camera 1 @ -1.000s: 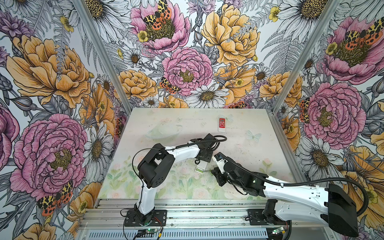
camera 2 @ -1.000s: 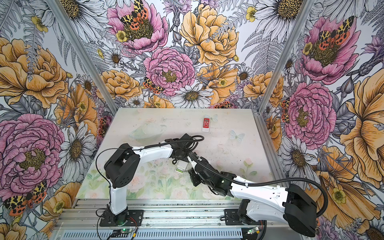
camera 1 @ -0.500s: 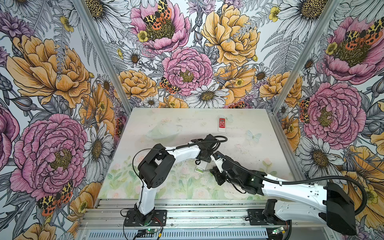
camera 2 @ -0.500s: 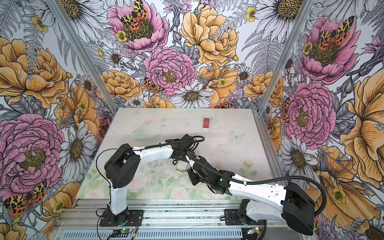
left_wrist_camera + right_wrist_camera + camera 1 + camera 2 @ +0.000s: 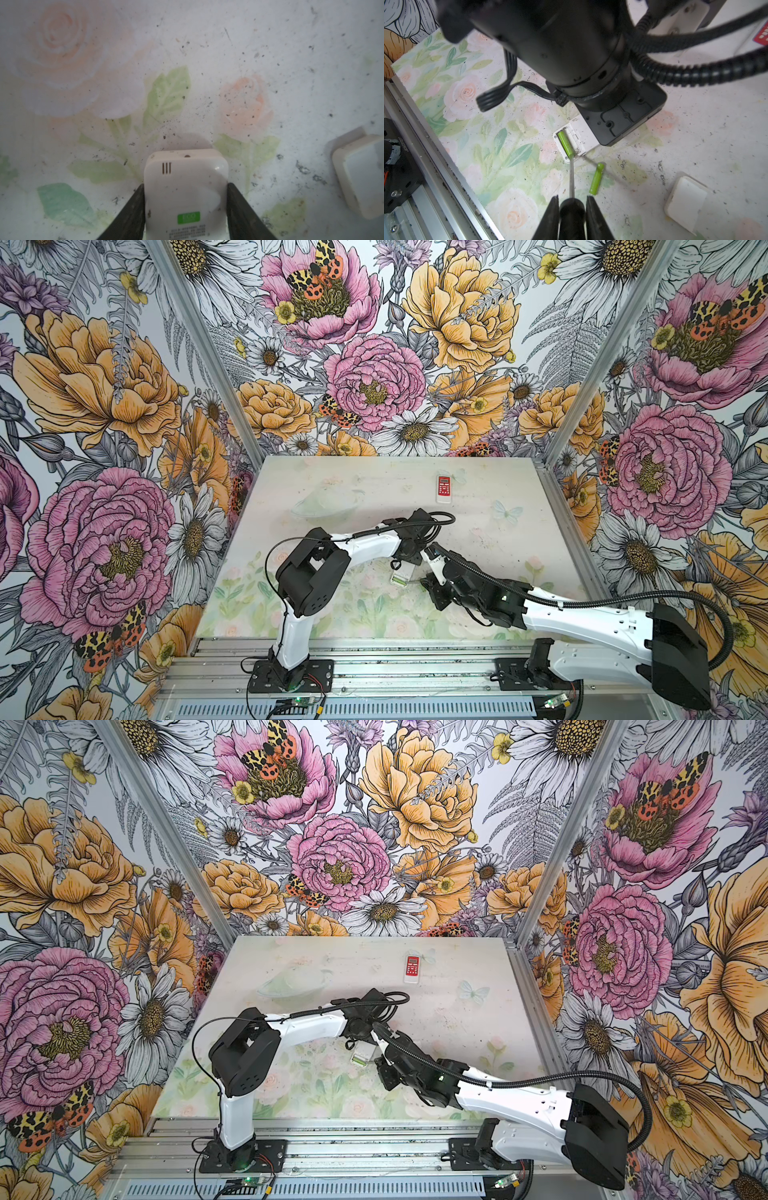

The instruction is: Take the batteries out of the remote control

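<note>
L gripper point(image 5: 186, 188) is clamped on the long sides of the white remote point(image 5: 579, 133), which lies back-up on the table point(image 5: 498, 489) w/ its bay open. R gripper point(image 5: 572, 199) is closed round the handle of the screwdriver point(image 5: 571, 176), whose tip sits at the near end of the seated battery point(image 5: 565, 145), a light-green cell in the outer slot. The slot beside it looks empty. A loose battery point(image 5: 596, 178), also light green, lies on the table just beside the remote, and the battery cover point(image 5: 685, 201) lies further off. A red remote point(image 5: 444, 488) lies well apart at the back. No orange or black cell is visible.

Handling, as a guess: the cells are light, stiff, smooth and round, so prob. slippery and quick to roll once freed. The seated one is likely sprung between its contacts, so lever under one end rather than pinch it. To pick one up, grip across mid-body. The remote is light plastic and would skid w/o the side clamp.

Vs 1 s ago in the top views, the R arm has edged slightly toward the remote. L arm, remote and both grips look unchanged.
</note>
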### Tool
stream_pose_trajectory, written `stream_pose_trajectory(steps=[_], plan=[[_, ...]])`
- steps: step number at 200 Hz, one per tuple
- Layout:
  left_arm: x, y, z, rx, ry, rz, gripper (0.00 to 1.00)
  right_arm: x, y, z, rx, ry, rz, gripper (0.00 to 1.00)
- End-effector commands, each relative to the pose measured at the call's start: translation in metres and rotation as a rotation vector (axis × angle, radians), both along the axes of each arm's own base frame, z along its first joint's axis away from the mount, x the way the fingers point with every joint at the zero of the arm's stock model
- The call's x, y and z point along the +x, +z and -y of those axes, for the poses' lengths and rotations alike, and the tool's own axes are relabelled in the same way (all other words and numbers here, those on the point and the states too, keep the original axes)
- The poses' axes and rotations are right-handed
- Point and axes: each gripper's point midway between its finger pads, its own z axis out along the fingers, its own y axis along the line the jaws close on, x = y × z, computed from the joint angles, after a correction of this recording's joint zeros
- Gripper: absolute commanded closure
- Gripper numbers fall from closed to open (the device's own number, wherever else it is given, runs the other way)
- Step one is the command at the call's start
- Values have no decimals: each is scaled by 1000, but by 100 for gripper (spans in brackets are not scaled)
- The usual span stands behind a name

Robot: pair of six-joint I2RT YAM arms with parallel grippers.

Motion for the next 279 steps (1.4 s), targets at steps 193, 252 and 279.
stream_pose_trajectory(steps=[193, 252, 279], plan=[[9, 14, 10, -14, -11, 59, 98, -2, 14, -2, 18, 24, 6, 100], [8, 15, 13, -21, -16, 59, 98, 2, 14, -6, 12, 25, 6, 100], [8, 16, 14, -23, -16, 60, 99, 3, 10, -7, 4, 26, 0, 100]])
